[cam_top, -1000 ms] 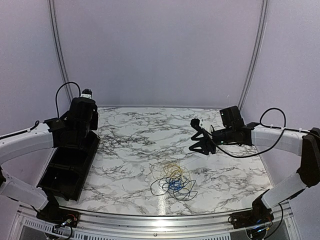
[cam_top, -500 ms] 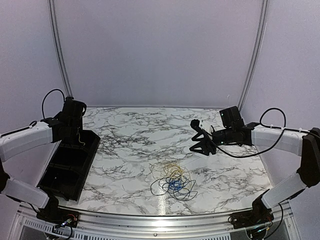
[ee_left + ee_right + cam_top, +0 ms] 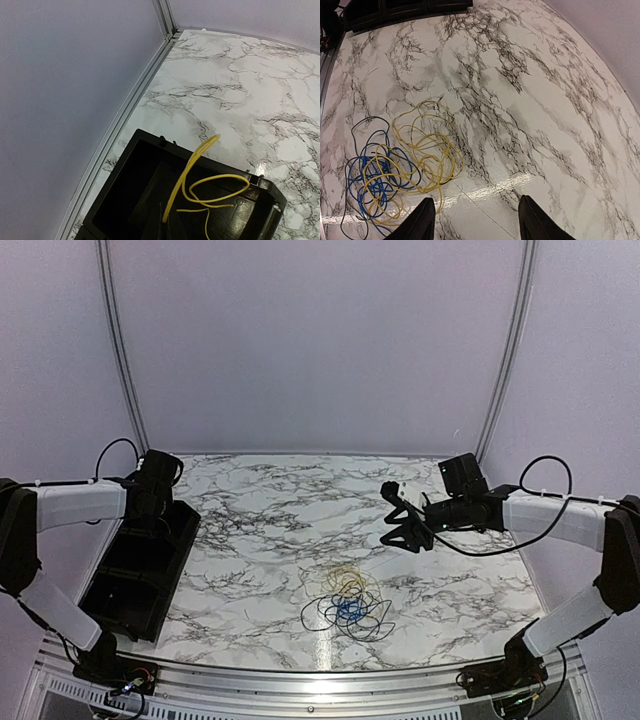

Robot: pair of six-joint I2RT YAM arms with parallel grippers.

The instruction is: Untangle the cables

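Note:
A loose tangle of cables (image 3: 346, 606) lies on the marble table near the front middle. In the right wrist view it shows yellow loops (image 3: 427, 150), a blue cable (image 3: 365, 175) and a thin black one (image 3: 360, 125). My right gripper (image 3: 400, 517) hovers behind and to the right of the tangle. It is open (image 3: 477, 222) with nothing between its fingers. My left gripper (image 3: 160, 502) is over the far end of the black tray (image 3: 140, 570). It is shut (image 3: 166, 227) on a separate yellow cable (image 3: 194, 159) that curls over the tray (image 3: 120, 200).
The tray sits along the table's left edge beside the wall rail (image 3: 130, 107). Grey walls close the table in at the back and on both sides. Bare marble (image 3: 290, 510) spreads between the arms.
My left arm has swung back and to the left, and its gripper now sits lower, over the tray's far end. The right arm and the tangle have not moved.

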